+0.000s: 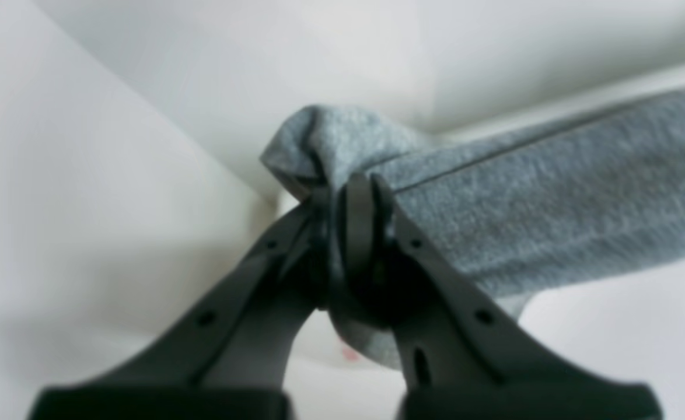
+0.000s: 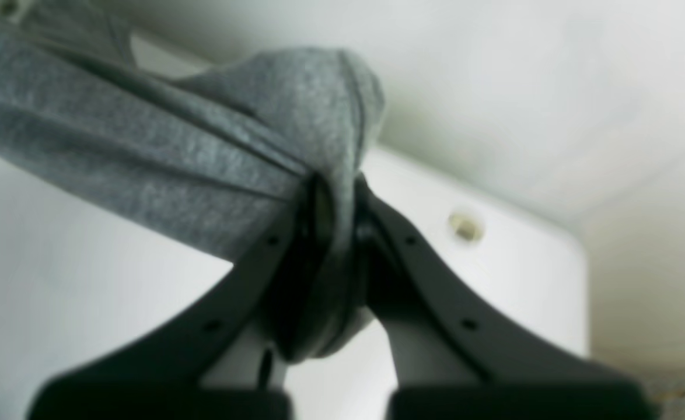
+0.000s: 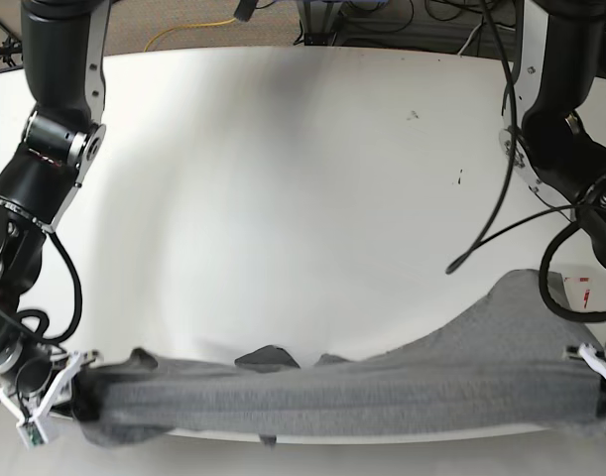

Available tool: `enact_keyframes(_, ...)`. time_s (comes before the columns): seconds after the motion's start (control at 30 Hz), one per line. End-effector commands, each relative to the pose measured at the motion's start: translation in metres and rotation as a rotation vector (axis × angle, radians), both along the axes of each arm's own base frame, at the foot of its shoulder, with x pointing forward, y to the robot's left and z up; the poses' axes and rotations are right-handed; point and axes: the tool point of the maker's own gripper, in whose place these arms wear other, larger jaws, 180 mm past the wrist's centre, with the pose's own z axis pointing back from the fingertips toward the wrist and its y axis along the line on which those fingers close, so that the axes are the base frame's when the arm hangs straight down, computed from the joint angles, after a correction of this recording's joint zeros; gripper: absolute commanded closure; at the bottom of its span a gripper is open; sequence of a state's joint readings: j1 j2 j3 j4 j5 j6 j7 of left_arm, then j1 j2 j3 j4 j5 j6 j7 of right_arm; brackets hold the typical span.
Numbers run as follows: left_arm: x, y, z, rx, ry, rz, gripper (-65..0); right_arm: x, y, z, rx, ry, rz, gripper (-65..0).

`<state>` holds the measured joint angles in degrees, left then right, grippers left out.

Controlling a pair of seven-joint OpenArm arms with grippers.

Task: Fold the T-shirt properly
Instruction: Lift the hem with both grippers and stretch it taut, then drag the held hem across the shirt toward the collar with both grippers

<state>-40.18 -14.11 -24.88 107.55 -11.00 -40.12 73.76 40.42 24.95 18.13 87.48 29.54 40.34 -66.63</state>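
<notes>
With both your left hand point(image 1: 348, 233) and right hand point(image 2: 336, 216) clamped on the shirt point(image 3: 362, 397), which stretches between them near the counter's point(image 3: 283, 198) edge, pulling them farther apart could slip a bunched end free.

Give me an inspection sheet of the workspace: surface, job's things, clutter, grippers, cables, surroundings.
Surface: white tabletop, small dark marks toward the left arm's side
Job's things: grey T-shirt, stretched between both arms along the near table edge, not folded into a finished shape
Clutter: nothing seen
Grippers: left gripper and right gripper both shut on the T-shirt
Cables: yellow cable and black cables beyond the far edge; black cable loops on both arms
Surroundings: grey floor
</notes>
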Motion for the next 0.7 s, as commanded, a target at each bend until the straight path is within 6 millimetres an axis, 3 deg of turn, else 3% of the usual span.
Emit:
enact_keyframes(0.0, -0.012, 0.0, -0.018, 0.036, 0.024, 0.01, 0.0, -0.017, -0.013, -0.014, -0.005, 0.003, -0.038, 0.0)
enact_keyframes(0.17, -0.032, -0.008, -0.093, 0.02, 0.197, -0.005, 0.0, -0.05, -0.005, -0.084, 0.055, 0.128, -0.048, 0.0)
enact_keyframes(0.33, -0.078, -0.004, -0.163, -0.014, 0.361, 0.029, 0.0, -0.095, -0.001, -0.152, 0.082, 0.279, -0.064, 0.0)
enact_keyframes(0.47, -0.112, -0.007, -0.21, -0.018, 0.497, 0.025, 0.0, -0.123, -0.003, -0.185, 0.115, 0.356, -0.095, 0.0)
enact_keyframes(0.67, -0.157, -0.01, -0.255, -0.021, 0.631, 0.009, 0.0, -0.16, -0.007, -0.221, 0.112, 0.466, -0.114, 0.0)
